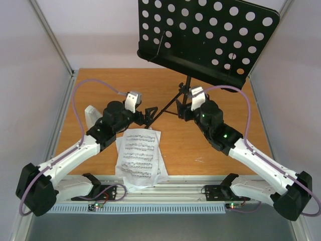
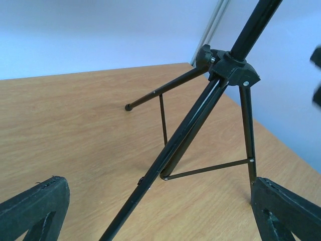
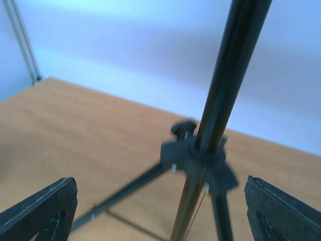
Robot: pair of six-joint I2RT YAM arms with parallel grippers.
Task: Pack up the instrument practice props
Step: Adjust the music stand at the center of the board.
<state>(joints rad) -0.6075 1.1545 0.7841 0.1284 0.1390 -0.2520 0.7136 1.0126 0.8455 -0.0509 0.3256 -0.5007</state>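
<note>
Top external view: my left gripper [image 1: 148, 113] and my right gripper [image 1: 181, 109] face each other near the middle of the worktop [image 1: 100, 85], on either side of the black music stand's [image 1: 190, 63] tripod. The stand's legs spread on the wood between me and the far edge, and its perforated desk hangs over the far right corner. Left wrist view: my fingers [image 2: 35, 211] stand wide apart, one stand leg running between them untouched. Right wrist view: my fingers [image 3: 42, 213] are equally wide, the blurred pole between them, nothing gripped. The sheet-music pages [image 1: 139, 155] lie at the near edge, left of centre, overhanging it.
</note>
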